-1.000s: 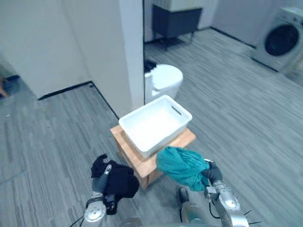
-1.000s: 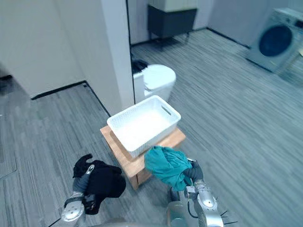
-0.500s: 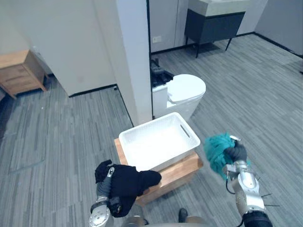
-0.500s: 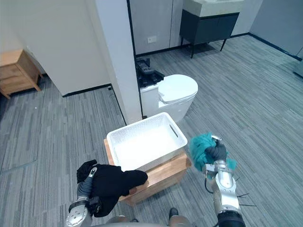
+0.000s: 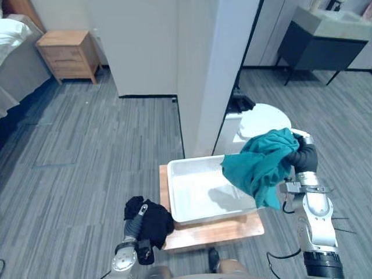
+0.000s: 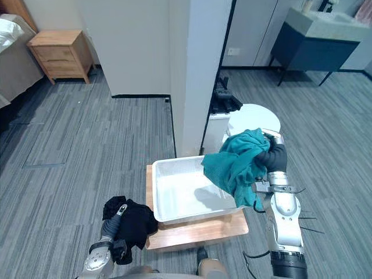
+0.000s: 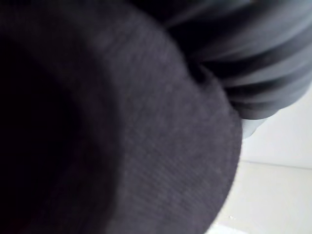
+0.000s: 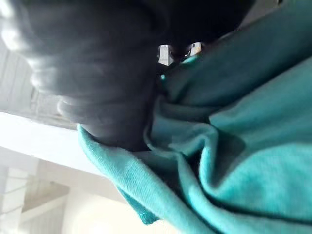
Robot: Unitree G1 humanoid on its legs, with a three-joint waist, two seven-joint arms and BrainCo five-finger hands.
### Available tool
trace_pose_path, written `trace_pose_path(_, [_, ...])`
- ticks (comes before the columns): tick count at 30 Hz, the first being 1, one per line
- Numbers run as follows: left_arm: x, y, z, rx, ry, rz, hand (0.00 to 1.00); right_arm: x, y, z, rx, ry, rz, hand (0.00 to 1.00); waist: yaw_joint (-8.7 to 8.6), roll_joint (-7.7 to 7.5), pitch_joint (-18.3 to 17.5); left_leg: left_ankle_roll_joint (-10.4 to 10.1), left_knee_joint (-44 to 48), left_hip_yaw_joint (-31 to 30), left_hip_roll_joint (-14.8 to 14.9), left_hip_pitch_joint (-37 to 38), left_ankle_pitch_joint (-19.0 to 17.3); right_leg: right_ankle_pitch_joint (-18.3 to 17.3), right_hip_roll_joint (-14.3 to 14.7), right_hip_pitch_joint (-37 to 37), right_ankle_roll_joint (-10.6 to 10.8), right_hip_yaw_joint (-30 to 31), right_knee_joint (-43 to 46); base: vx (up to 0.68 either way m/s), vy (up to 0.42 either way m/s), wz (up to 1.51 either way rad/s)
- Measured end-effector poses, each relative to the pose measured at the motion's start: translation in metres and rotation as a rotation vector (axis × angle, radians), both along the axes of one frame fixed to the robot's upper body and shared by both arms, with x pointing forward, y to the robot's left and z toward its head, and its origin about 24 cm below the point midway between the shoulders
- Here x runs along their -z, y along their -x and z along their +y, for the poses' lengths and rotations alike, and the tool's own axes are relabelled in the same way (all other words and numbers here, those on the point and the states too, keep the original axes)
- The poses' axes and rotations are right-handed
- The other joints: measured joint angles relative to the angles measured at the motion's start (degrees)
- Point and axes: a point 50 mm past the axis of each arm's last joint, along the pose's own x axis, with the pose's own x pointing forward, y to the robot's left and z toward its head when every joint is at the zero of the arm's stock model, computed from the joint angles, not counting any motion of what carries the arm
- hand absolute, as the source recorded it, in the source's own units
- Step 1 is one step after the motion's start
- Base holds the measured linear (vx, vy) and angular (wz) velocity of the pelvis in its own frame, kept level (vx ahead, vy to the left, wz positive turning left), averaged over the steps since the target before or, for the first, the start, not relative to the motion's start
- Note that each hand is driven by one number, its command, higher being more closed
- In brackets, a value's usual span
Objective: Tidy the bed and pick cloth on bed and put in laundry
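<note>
Teal cloth (image 5: pixel 261 164) hangs bunched from the robot's right hand (image 5: pixel 303 156), which is clenched on its upper folds, at about 3 o'clock in the head views. The cloth's lower part droops over the 2 o'clock corner of a white laundry basket (image 5: pixel 195 195) and casts a shadow on the basket's floor. Whether the cloth touches the rim cannot be told. In the right wrist view the same teal fabric (image 8: pixel 234 146) lies pressed against the hand's dark ribbed cover.

The basket sits on a low wooden stand (image 5: pixel 215 232). The stand's top shows as a strip along the basket's 6 o'clock and 9 o'clock sides.

At the basket's 8 o'clock, just beside the stand's corner, the left hand (image 5: pixel 137 218) grasps a black cloth (image 5: pixel 156 224) in a tight bundle held off the grey plank floor (image 5: pixel 87 151). The left wrist view shows that dark fabric (image 7: pixel 97 136) very close.

A white pillar (image 5: pixel 215 75) rises at the basket's 12 o'clock, and a white toilet (image 5: pixel 264 119) stands at its 1 o'clock. A dark vanity cabinet (image 5: pixel 325 46) stands farther off toward 2 o'clock. Well apart at 10 o'clock stands a wooden nightstand (image 5: pixel 67 52), with the edge of the bed (image 5: pixel 14 55) beside it.
</note>
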Motion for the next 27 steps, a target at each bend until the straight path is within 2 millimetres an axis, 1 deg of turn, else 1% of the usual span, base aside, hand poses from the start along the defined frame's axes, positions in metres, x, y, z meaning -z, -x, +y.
trace_pose_path(2, [0.002,0.003,0.0,-0.001,0.0,0.01,1.0,-0.005,0.0,0.007,-0.051,0.029,-0.001,1.0,0.25,0.14,-0.1,0.01,-0.25,0.49,0.02,0.31,-0.01,0.06,0.12,0.18,0.07,0.6,-0.42,0.02,0.024,-0.17])
trace_pose_path(3, [0.002,0.003,0.0,-0.001,0.0,0.012,1.0,-0.008,-0.001,0.014,-0.098,0.051,-0.001,1.0,0.28,0.13,-0.11,0.03,-0.61,0.78,-0.02,0.31,0.02,0.19,0.07,0.13,0.17,0.76,-0.73,0.01,0.035,-0.09])
trace_pose_path(6, [0.002,0.003,0.0,-0.002,0.001,0.01,1.0,-0.008,-0.007,0.028,-0.166,0.059,0.019,1.0,0.6,0.38,-0.15,0.02,-0.67,0.99,-0.1,-0.52,0.04,0.99,0.15,0.12,0.19,0.86,-2.39,0.0,0.015,0.01])
trace_pose_path(8, [0.001,0.001,0.0,0.001,0.002,0.005,1.0,-0.006,-0.008,0.034,-0.192,0.06,0.036,1.0,0.56,0.87,-0.16,-0.01,0.4,1.2,-0.13,-2.23,0.04,1.39,-0.12,0.13,0.21,-0.12,-3.5,0.0,0.028,0.31])
trace_pose_path(9, [0.0,-0.001,-0.001,0.008,0.004,-0.002,1.0,-0.005,-0.009,0.034,-0.192,0.056,0.054,1.0,0.4,1.24,-0.03,-0.19,1.41,3.17,0.07,-3.75,0.16,1.52,-0.97,0.18,0.28,-1.7,-3.96,-0.01,0.07,0.69])
trace_pose_path(10, [-0.001,-0.004,-0.002,0.026,0.012,-0.011,1.0,-0.002,-0.009,0.034,-0.189,0.053,0.073,1.0,0.21,1.51,0.13,-1.02,2.02,6.55,0.57,-5.0,0.92,1.54,-1.53,0.27,0.31,-3.42,-4.06,-0.01,0.056,0.76])
trace_pose_path(11, [-0.001,-0.005,-0.004,0.033,0.014,-0.013,1.0,-0.002,-0.01,0.034,-0.19,0.052,0.08,1.0,0.27,1.62,0.2,-0.86,1.94,7.26,0.82,-5.19,1.37,1.54,-1.65,0.46,0.31,-3.99,-4.06,-0.02,0.035,0.69])
trace_pose_path(12, [-0.001,-0.007,-0.009,0.064,0.021,-0.016,1.0,0.0,-0.01,0.037,-0.2,0.052,0.09,1.0,0.62,2.21,0.47,-0.32,0.9,8.12,0.76,-4.73,1.85,1.5,-1.98,0.85,0.26,-4.47,-4.07,-0.01,0.018,0.38])
trace_pose_path(13, [0.0,-0.005,-0.011,0.075,0.024,-0.01,1.0,0.002,-0.01,0.044,-0.225,0.048,0.097,1.0,1.13,2.51,0.59,-0.25,-0.06,8.1,0.35,-4.47,2.52,1.48,-2.3,0.87,0.23,-4.49,-4.1,-0.02,0.024,0.27])
trace_pose_path(15, [0.002,-0.001,-0.016,0.096,0.029,0.003,1.0,0.005,-0.01,0.054,-0.265,0.047,0.109,1.0,1.34,3.02,0.91,-0.31,-1.71,8.09,-0.27,-4.26,3.57,1.44,-2.84,0.86,0.19,-4.61,-4.43,-0.02,0.019,0.17])
trace_pose_path(17, [0.003,0.0,-0.02,0.112,0.034,0.009,1.0,0.011,-0.01,0.057,-0.273,0.039,0.13,1.0,1.49,3.43,1.15,0.1,-2.47,8.07,-0.49,-4.17,4.09,1.43,-3.04,0.85,0.16,-4.78,-4.48,-0.04,0.011,0.15])
trace_pose_path(18, [0.003,0.001,-0.024,0.13,0.038,0.012,1.0,0.015,-0.011,0.058,-0.263,0.023,0.147,1.0,1.78,3.45,1.17,-0.1,-3.45,8.07,-0.67,-4.08,4.55,1.33,-3.23,0.71,0.02,-5.01,-4.55,-0.05,0.006,0.12])
trace_pose_path(20, [0.003,0.0,-0.028,0.145,0.042,0.01,1.0,0.015,-0.013,0.063,-0.267,0.02,0.147,1.0,1.84,3.54,1.38,-0.42,-4.61,8.21,-0.82,-4.34,4.81,1.24,-3.64,0.24,-0.12,-5.55,-4.71,-0.05,-0.007,0.18])
trace_pose_path(22, [0.001,-0.005,-0.032,0.156,0.039,0.0,1.0,0.011,-0.017,0.071,-0.273,0.024,0.129,1.0,1.5,3.76,2.14,-0.58,-5.27,10.28,-0.2,-4.63,4.96,1.36,-3.99,0.19,0.04,-6.12,-5.3,-0.06,-0.009,0.22])
trace_pose_path(24, [-0.003,-0.012,-0.035,0.166,0.041,-0.029,1.0,0.006,-0.029,0.082,-0.282,0.053,0.113,1.0,1.06,3.94,3.64,-0.51,-5.33,11.33,0.09,-5.27,5.54,1.45,-4.2,-0.28,0.04,-6.5,-5.28,-0.05,0.001,0.13])
trace_pose_path(26, [-0.01,-0.022,-0.038,0.18,0.042,-0.065,1.0,0.002,-0.041,0.085,-0.248,0.082,0.107,1.0,1.0,4.2,4.55,-0.29,-5.44,11.22,-0.2,-7.4,6.44,1.77,-4.44,-2.19,-0.03,-6.76,-5.24,-0.05,0.014,0.12])
trace_pose_path(27, [-0.016,-0.028,-0.039,0.185,0.044,-0.095,1.0,0.002,-0.047,0.084,-0.22,0.088,0.111,1.0,1.03,4.42,5.55,0.06,-5.52,11.01,-0.44,-8.26,7.01,2.23,-4.64,-2.88,0.38,-7.11,-5.25,-0.02,0.012,0.18])
